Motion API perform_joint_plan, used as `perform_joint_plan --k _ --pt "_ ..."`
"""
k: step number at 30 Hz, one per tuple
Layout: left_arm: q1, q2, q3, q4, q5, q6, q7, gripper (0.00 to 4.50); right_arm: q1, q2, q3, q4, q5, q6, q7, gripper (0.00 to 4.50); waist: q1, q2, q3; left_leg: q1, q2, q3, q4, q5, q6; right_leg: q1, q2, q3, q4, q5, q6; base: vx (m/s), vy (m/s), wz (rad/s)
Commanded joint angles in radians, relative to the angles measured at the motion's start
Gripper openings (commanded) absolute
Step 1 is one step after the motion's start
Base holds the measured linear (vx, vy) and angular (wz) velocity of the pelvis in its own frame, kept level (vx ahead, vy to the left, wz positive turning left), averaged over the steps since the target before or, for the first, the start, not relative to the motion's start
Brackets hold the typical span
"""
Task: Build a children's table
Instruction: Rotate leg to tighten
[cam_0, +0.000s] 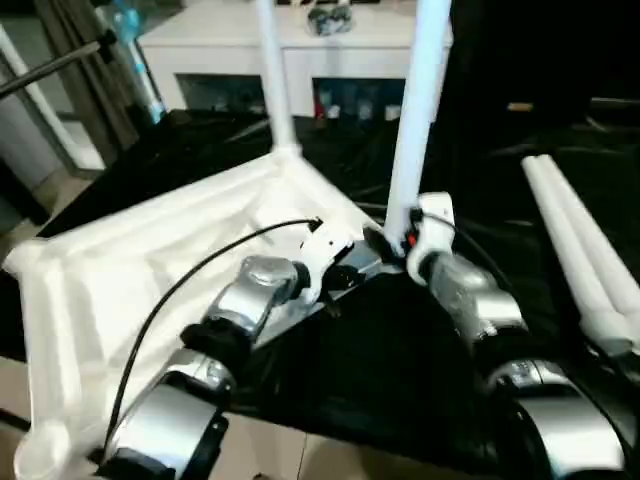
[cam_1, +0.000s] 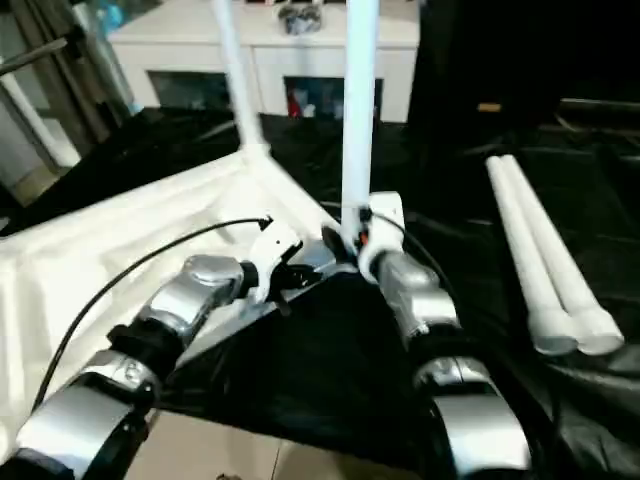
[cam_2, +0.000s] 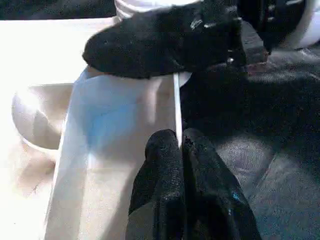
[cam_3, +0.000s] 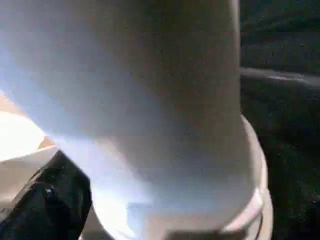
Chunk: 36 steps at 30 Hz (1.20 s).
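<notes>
The white tabletop (cam_0: 150, 260) lies underside up on a black cloth. One white leg (cam_0: 275, 80) stands upright in its far corner socket. A second leg (cam_0: 415, 110) stands in the near right corner socket. My right gripper (cam_0: 395, 240) is at the base of this second leg, open, with its fingers (cam_3: 50, 200) wide on either side of the tube. Just left of that corner, my left gripper (cam_2: 180, 150) is shut on the tabletop's thin rim (cam_2: 176, 110). Two more legs (cam_0: 580, 250) lie side by side on the cloth at the right.
A white cabinet (cam_0: 300, 40) stands behind the work. The black cloth (cam_0: 380, 370) covers the surface between my forearms and out to the right. A dark metal bar (cam_0: 50, 65) slants at the far left. A cable (cam_0: 190, 270) runs along my left forearm.
</notes>
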Motion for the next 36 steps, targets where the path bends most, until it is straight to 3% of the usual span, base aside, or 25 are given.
perform_joint_plan --k 1,2,4,6,7,11,13,14,16,18,22,23,25,27,28,32,34,36 --pt "0.013 0.005 -0.035 -0.055 -0.021 -0.028 -0.095 0.00 0.029 -0.035 0.081 -0.119 -0.022 0.033 0.109 4.49 0.011 -0.018 -0.077 0.013 0.059 -0.029 -0.064 -0.140 0.108 0.045 -0.063 0.034 -0.046 -0.029 -0.257 0.062 -0.006 0.02" --pt "0.014 0.007 -0.036 -0.058 -0.021 -0.028 -0.099 0.00 0.033 -0.039 0.085 -0.127 -0.023 0.034 0.116 4.49 0.014 -0.015 -0.082 0.009 0.058 -0.027 -0.057 -0.090 0.132 0.044 -0.063 0.034 -0.035 0.036 -0.266 0.059 -0.012 0.02" --pt "0.036 0.043 -0.052 -0.095 -0.030 -0.032 -0.175 0.00 0.100 -0.128 0.149 -0.273 -0.037 0.053 0.257 4.49 0.029 -0.018 -0.093 0.000 0.054 -0.027 -0.032 0.066 0.228 0.041 -0.061 0.031 -0.013 0.231 -0.276 0.050 -0.015 0.01" --pt "0.044 0.059 -0.057 -0.109 -0.033 -0.037 -0.207 0.00 0.129 -0.168 0.169 -0.331 -0.036 0.054 0.317 4.49 0.038 -0.018 -0.095 -0.005 0.055 -0.027 -0.023 0.106 0.260 0.035 -0.062 0.031 -0.005 0.269 -0.277 0.000 0.000 0.00" --pt "0.053 0.075 -0.061 -0.124 -0.039 -0.041 -0.239 0.00 0.156 -0.205 0.184 -0.386 -0.028 0.059 0.369 4.49 0.047 -0.019 -0.090 -0.010 0.054 -0.026 -0.020 0.072 0.267 0.031 -0.062 0.031 -0.008 0.217 -0.275 0.000 0.000 0.00" --pt "0.071 0.105 -0.069 -0.155 -0.050 -0.042 -0.303 0.00 0.199 -0.264 0.199 -0.483 -0.009 0.076 0.448 4.49 0.060 -0.016 -0.079 -0.004 0.063 -0.025 -0.034 -0.041 0.221 0.028 -0.062 0.032 -0.029 -0.003 -0.257 0.000 0.000 0.00" --pt "0.095 0.149 -0.083 -0.195 -0.062 -0.037 -0.382 0.00 0.239 -0.335 0.217 -0.590 0.012 0.106 0.518 4.49 0.060 -0.015 -0.068 0.002 0.070 -0.027 -0.052 -0.145 0.153 0.026 -0.059 0.037 -0.042 -0.151 -0.237 0.000 0.000 0.00" --pt "0.098 0.155 -0.085 -0.201 -0.063 -0.035 -0.391 0.00 0.245 -0.346 0.221 -0.605 0.014 0.113 0.529 4.49 0.059 -0.014 -0.067 0.003 0.069 -0.027 -0.055 -0.163 0.141 0.027 -0.058 0.037 -0.043 -0.172 -0.233 0.000 0.000 0.00" --pt "0.105 0.166 -0.088 -0.212 -0.063 -0.032 -0.405 0.00 0.254 -0.361 0.228 -0.629 0.010 0.123 0.544 4.49 0.054 -0.012 -0.061 0.014 0.069 -0.026 -0.065 -0.253 0.080 0.021 -0.061 0.042 -0.057 -0.275 -0.215 0.000 0.000 0.00" --pt "0.110 0.178 -0.094 -0.221 -0.063 -0.031 -0.427 0.00 0.259 -0.365 0.228 -0.641 0.008 0.130 0.550 4.49 0.053 -0.015 -0.063 0.012 0.067 -0.028 -0.066 -0.247 0.060 0.023 -0.062 0.045 -0.056 -0.270 -0.210 0.000 0.000 0.00" --pt "0.119 0.197 -0.099 -0.236 -0.062 -0.031 -0.450 0.00 0.267 -0.370 0.234 -0.667 0.013 0.160 0.571 4.31 0.055 -0.018 -0.069 0.008 0.064 -0.027 -0.060 -0.189 0.070 0.028 -0.062 0.045 -0.047 -0.190 -0.217 0.000 0.000 0.00" --pt "0.122 0.202 -0.101 -0.240 -0.062 -0.030 -0.452 0.00 0.271 -0.376 0.245 -0.677 0.013 0.172 0.576 4.03 0.054 -0.021 -0.071 0.004 0.062 -0.026 -0.057 -0.160 0.085 0.029 -0.062 0.044 -0.043 -0.155 -0.222 0.000 0.000 0.00" --pt "0.128 0.207 -0.103 -0.251 -0.062 -0.024 -0.456 0.00 0.281 -0.386 0.259 -0.697 0.009 0.185 0.581 3.96 0.057 -0.019 -0.075 0.002 0.062 -0.026 -0.050 -0.108 0.112 0.030 -0.063 0.042 -0.035 -0.095 -0.233 0.000 0.000 0.00" --pt "0.129 0.208 -0.103 -0.252 -0.061 -0.024 -0.455 0.00 0.281 -0.384 0.261 -0.691 0.005 0.185 0.579 3.88 0.058 -0.018 -0.077 0.004 0.063 -0.026 -0.048 -0.096 0.122 0.028 -0.061 0.043 -0.033 -0.075 -0.237 0.000 0.000 0.00" --pt "0.130 0.208 -0.104 -0.253 -0.060 -0.023 -0.454 0.00 0.281 -0.381 0.263 -0.685 0.001 0.185 0.577 3.62 0.057 -0.020 -0.077 0.001 0.061 -0.025 -0.046 -0.091 0.131 0.029 -0.061 0.041 -0.032 -0.067 -0.242 0.000 0.000 0.00" --pt "0.136 0.207 -0.103 -0.254 -0.056 -0.024 -0.449 0.00 0.285 -0.374 0.266 -0.681 -0.005 0.193 0.575 3.46 0.056 -0.020 -0.074 0.001 0.061 -0.026 -0.048 -0.118 0.122 0.030 -0.061 0.040 -0.037 -0.118 -0.236 0.000 0.000 0.00" --pt "0.137 0.205 -0.103 -0.255 -0.055 -0.023 -0.445 0.00 0.287 -0.372 0.267 -0.682 -0.005 0.198 0.572 3.10 0.055 -0.019 -0.073 0.004 0.061 -0.026 -0.050 -0.137 0.108 0.030 -0.061 0.041 -0.041 -0.151 -0.229 0.000 0.000 0.00" --pt "0.136 0.196 -0.099 -0.251 -0.055 -0.020 -0.429 0.00 0.291 -0.355 0.262 -0.673 0.002 0.213 0.553 3.06 0.055 -0.019 -0.074 0.003 0.062 -0.026 -0.049 -0.129 0.106 0.030 -0.061 0.042 -0.038 -0.139 -0.230 0.000 0.000 0.00"
